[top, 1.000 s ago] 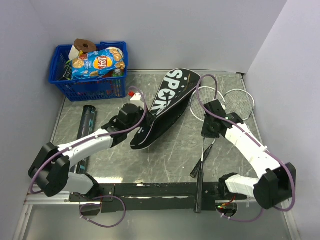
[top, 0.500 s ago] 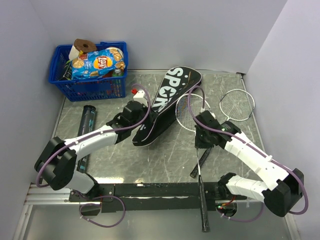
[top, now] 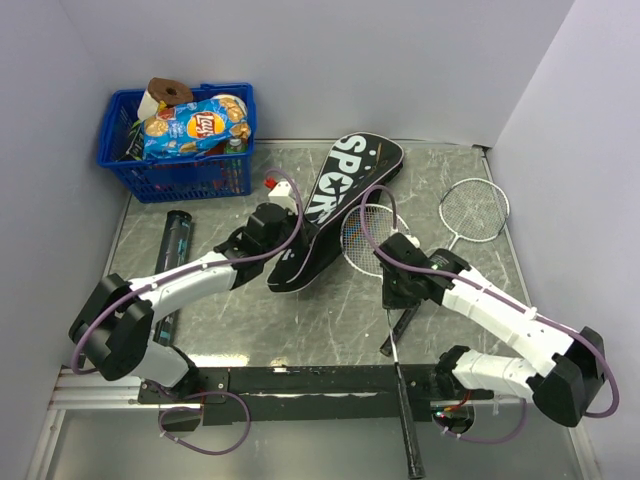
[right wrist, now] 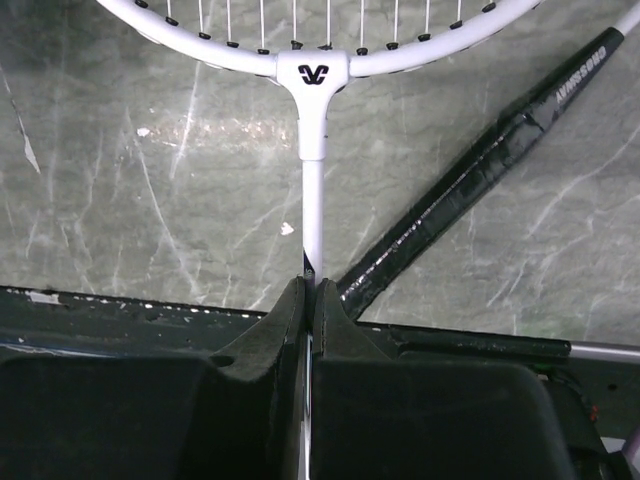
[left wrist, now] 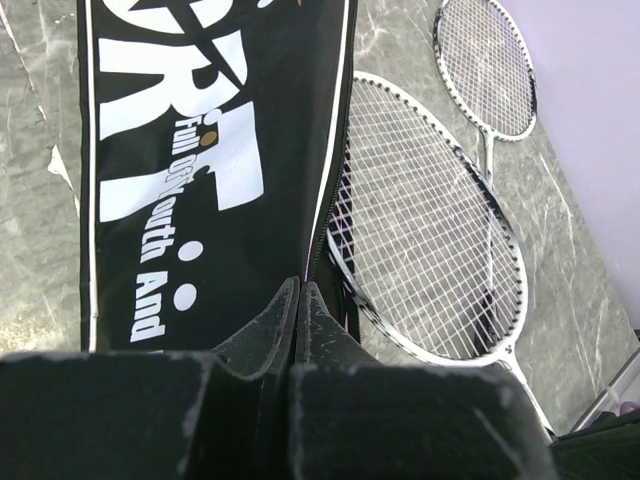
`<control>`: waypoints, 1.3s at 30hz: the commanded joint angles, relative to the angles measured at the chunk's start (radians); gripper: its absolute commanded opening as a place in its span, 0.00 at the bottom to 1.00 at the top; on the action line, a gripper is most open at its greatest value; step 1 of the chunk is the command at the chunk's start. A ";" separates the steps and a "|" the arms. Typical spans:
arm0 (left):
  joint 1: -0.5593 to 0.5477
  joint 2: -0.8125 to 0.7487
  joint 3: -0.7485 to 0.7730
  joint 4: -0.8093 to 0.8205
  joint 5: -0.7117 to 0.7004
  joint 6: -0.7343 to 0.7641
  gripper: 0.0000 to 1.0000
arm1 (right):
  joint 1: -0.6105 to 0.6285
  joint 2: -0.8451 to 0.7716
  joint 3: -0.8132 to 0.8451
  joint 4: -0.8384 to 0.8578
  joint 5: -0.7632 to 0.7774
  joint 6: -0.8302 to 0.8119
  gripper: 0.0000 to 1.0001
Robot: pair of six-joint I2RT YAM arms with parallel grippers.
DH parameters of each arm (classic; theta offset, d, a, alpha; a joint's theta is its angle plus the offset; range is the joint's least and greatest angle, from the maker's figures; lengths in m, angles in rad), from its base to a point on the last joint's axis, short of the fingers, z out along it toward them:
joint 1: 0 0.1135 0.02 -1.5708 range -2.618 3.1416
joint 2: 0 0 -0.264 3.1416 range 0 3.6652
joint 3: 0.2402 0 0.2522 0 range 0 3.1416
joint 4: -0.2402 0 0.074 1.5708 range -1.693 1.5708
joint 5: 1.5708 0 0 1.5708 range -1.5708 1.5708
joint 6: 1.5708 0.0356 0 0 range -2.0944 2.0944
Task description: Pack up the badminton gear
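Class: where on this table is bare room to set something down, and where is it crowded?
Front centre is bare: bordered by the cover, the rail and the loose racket's handle. The back right corner, behind that racket's head, is bare. Crowded: centre right, where cover, held racket and right arm overlap.

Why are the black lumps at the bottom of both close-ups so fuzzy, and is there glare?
Left wrist: fingers sit too near the lens, so soft; the cover reads sharp. Right wrist: fingers likewise soft, racket crisp, pale sheen on the table. Top: even light, soft shadows.
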 commanded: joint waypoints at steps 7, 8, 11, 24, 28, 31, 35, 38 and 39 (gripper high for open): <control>-0.094 -0.044 -0.149 0.126 -0.007 -0.035 0.01 | -0.005 0.284 0.180 0.126 0.029 -0.056 0.00; -0.115 -0.050 -0.161 0.132 -0.010 -0.037 0.01 | -0.014 0.315 0.227 0.131 0.035 -0.076 0.00; -0.157 -0.067 -0.204 0.152 -0.017 -0.052 0.01 | -0.075 0.411 0.275 0.206 0.022 -0.106 0.00; -0.217 -0.147 -0.257 0.116 0.004 -0.106 0.01 | -0.242 0.777 0.442 0.649 -0.046 -0.123 0.00; -0.217 -0.139 -0.228 0.087 -0.005 -0.084 0.01 | -0.241 0.783 0.477 0.640 -0.069 -0.125 0.24; -0.217 -0.124 -0.208 0.073 -0.025 -0.067 0.01 | -0.236 0.713 0.403 0.617 -0.063 -0.125 0.43; -0.217 -0.087 -0.186 0.079 -0.027 -0.055 0.01 | -0.232 0.537 0.284 0.524 -0.057 -0.122 0.54; -0.217 -0.052 -0.174 0.088 -0.019 -0.055 0.01 | -0.216 0.424 0.212 0.443 -0.078 -0.111 0.55; -0.217 -0.036 -0.171 0.097 -0.020 -0.054 0.01 | -0.192 0.398 0.180 0.386 -0.081 -0.098 0.55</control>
